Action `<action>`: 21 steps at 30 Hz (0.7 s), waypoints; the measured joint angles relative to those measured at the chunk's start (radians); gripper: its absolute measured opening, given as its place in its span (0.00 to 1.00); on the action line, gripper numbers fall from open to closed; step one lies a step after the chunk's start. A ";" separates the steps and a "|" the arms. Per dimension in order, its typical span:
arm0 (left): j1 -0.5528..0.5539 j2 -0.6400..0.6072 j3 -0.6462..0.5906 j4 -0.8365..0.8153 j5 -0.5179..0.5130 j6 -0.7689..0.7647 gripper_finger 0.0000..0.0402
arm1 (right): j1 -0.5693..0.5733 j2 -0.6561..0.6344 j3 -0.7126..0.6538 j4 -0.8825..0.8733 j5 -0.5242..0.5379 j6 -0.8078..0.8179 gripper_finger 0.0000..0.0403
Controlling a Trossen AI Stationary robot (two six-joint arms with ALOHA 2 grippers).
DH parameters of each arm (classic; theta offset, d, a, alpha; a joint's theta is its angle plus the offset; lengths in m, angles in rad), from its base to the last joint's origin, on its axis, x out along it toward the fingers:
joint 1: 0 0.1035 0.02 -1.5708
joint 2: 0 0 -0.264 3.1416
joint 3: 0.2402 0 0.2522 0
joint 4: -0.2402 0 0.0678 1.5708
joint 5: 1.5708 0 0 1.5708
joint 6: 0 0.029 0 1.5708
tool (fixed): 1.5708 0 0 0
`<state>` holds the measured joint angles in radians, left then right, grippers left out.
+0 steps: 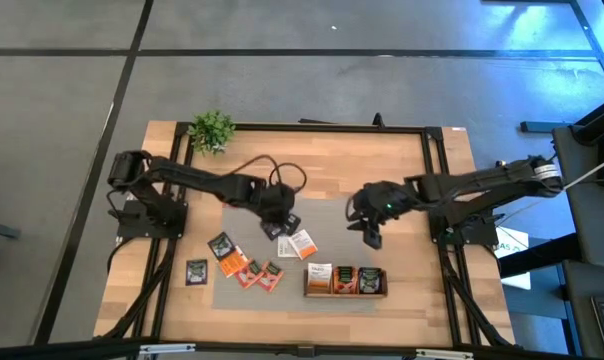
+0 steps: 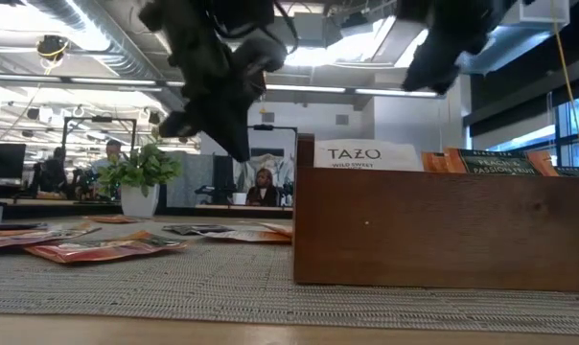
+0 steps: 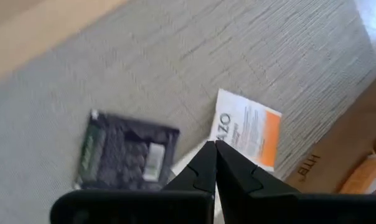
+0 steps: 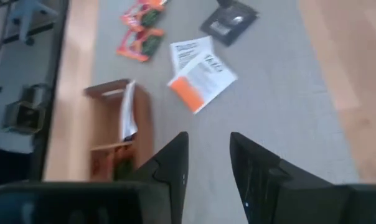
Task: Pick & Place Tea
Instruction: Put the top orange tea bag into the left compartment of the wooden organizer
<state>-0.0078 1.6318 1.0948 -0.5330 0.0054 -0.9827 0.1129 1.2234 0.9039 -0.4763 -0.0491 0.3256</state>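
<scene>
It was an open-plan office or lab: exposed ceiling ducts and strip lights ran overhead, people sat at monitors at nine o'clock, tall windows stood at three o'clock, and a grey concrete floor surrounded the wooden bench.

From my station I see a tabletop of pale, smooth wood planks. The grey mat on it is woven cloth, ribbed and matt. The tray is darker wood with a plain satin face. The tea sachets look like printed paper, some with a slight sheen. Both end effectors, left and right, are matt black plastic.
</scene>
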 joint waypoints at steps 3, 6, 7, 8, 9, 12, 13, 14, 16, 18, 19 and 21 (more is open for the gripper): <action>0.063 0.000 -0.030 0.079 0.078 0.104 0.01 | -0.046 0.040 0.000 0.015 -0.001 -0.022 0.30; 0.123 0.000 -0.064 0.190 0.181 0.175 0.01 | -0.081 0.075 0.000 0.047 -0.006 -0.027 0.30; 0.141 0.000 -0.076 0.217 0.211 0.188 0.01 | -0.090 0.089 0.000 0.066 -0.006 -0.036 0.30; 0.157 0.000 -0.087 0.245 0.230 0.196 0.01 | -0.097 0.103 0.000 0.088 -0.006 -0.043 0.30; 0.171 0.000 -0.100 0.269 0.249 0.202 0.01 | -0.103 0.118 0.000 0.116 -0.006 -0.046 0.30; 0.199 0.000 -0.130 0.305 0.266 0.217 0.01 | -0.111 0.169 0.000 0.228 -0.007 -0.045 0.30; 0.203 0.000 -0.131 0.304 0.264 0.218 0.01 | -0.111 0.190 0.000 0.266 -0.007 -0.047 0.30; 0.203 0.000 -0.131 0.305 0.262 0.219 0.01 | -0.111 0.211 0.000 0.299 -0.008 -0.049 0.30; 0.199 0.002 -0.131 0.305 0.255 0.231 0.01 | -0.110 0.257 0.000 0.378 -0.015 -0.050 0.30; 0.195 0.003 -0.131 0.306 0.254 0.268 0.01 | -0.110 0.301 0.000 0.422 -0.044 -0.062 0.30; 0.192 0.003 -0.131 0.309 0.252 0.290 0.01 | -0.110 0.327 0.000 0.449 -0.061 -0.071 0.30; 0.191 0.003 -0.131 0.311 0.252 0.324 0.01 | -0.110 0.372 0.000 0.478 -0.089 -0.088 0.30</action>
<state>0.1829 1.6348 0.9642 -0.2220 0.2577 -0.6584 0.0025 1.5958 0.9039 0.0019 -0.1378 0.2375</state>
